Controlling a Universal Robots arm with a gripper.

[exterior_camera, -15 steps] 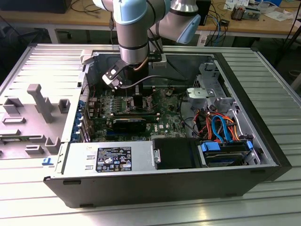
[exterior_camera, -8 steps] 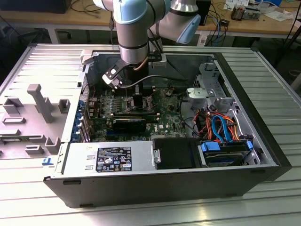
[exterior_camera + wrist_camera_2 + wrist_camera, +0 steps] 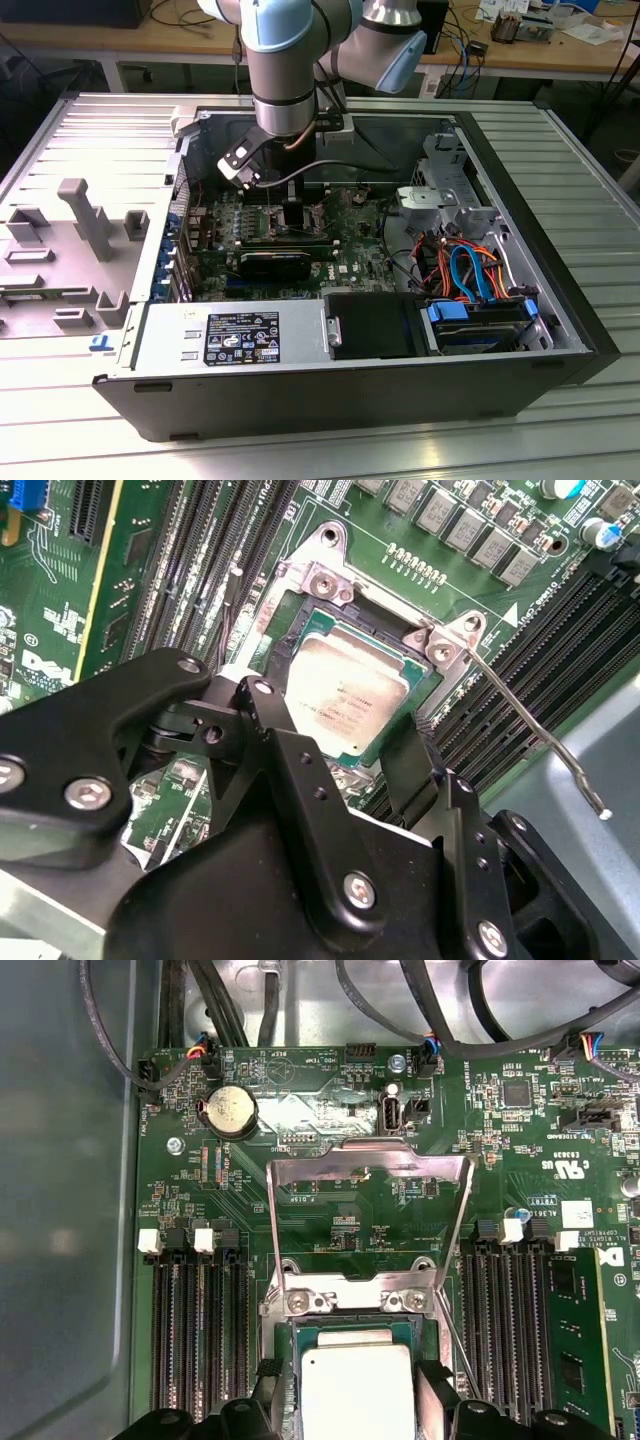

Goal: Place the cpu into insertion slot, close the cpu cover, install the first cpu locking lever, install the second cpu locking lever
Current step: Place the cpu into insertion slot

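Note:
The cpu (image 3: 358, 1390) (image 3: 350, 690), a silver-topped square chip, lies flat in the insertion slot (image 3: 276, 1352) (image 3: 285, 615). My gripper (image 3: 355, 1392) (image 3: 335, 720) (image 3: 290, 208) hangs low over it. Its black fingers (image 3: 264, 1388) flank the chip, and a narrow gap shows on one side. The cpu cover (image 3: 370, 1165), a thin metal frame, stands swung up behind the slot. One thin wire locking lever (image 3: 530, 730) (image 3: 456, 1345) sticks up unlatched beside the slot.
Long black memory slots (image 3: 190, 1340) (image 3: 505, 1330) run on both sides of the socket. A coin battery (image 3: 228, 1110) and black cables (image 3: 215, 1000) lie beyond the cover. The case holds a drive cage (image 3: 455, 195), orange and blue cables (image 3: 470, 270) and a power supply (image 3: 230, 335).

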